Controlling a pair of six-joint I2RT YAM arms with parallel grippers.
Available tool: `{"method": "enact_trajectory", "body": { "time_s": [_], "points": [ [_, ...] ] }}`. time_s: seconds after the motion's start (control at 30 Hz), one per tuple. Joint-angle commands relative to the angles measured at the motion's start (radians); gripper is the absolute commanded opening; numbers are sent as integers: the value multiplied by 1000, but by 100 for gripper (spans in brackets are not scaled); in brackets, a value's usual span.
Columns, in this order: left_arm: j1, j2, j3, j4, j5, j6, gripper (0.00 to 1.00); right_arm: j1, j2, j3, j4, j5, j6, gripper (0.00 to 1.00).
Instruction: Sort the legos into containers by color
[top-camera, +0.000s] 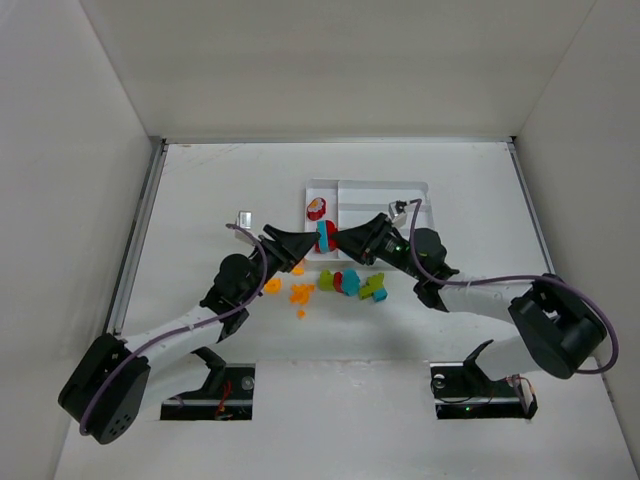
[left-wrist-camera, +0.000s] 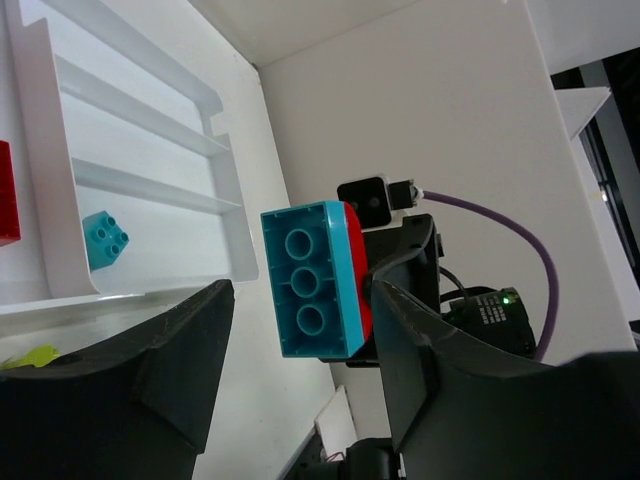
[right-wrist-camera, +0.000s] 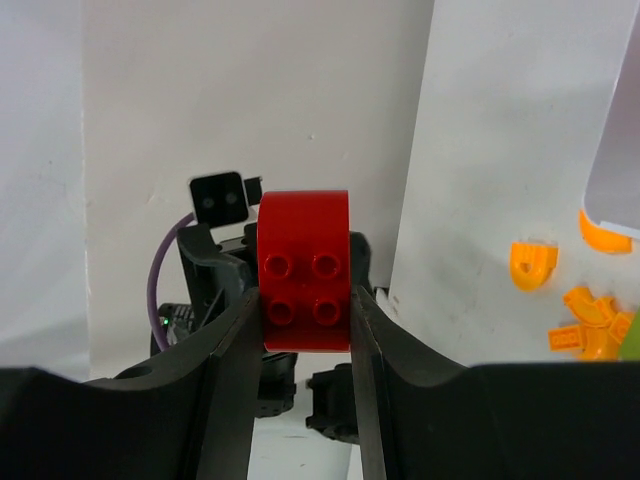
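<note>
R gripper (right-wrist-camera: 305, 300) jaws clamped on red brick (right-wrist-camera: 303, 235). L gripper (left-wrist-camera: 303, 295) jaws apart, flanking attached teal brick (left-wrist-camera: 308, 275), by tray (top-camera: 385, 186) near edge.

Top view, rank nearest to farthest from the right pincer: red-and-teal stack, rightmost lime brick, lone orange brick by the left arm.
1. red-and-teal stack: clamped in the right pincer.
2. rightmost lime brick: on the near side, to the right.
3. lone orange brick: far off to the left.
</note>
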Motion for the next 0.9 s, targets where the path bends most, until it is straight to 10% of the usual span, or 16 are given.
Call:
{"method": "enact_trajectory", "body": {
  "time_s": [0.0, 0.87],
  "points": [
    [-13, 23, 50, 96, 31, 2, 54, 33, 7, 49, 116, -3, 15, 32],
    [17, -18, 12, 154, 27, -7, 10, 4, 20, -14, 266, -20, 103, 32]
  ]
}}
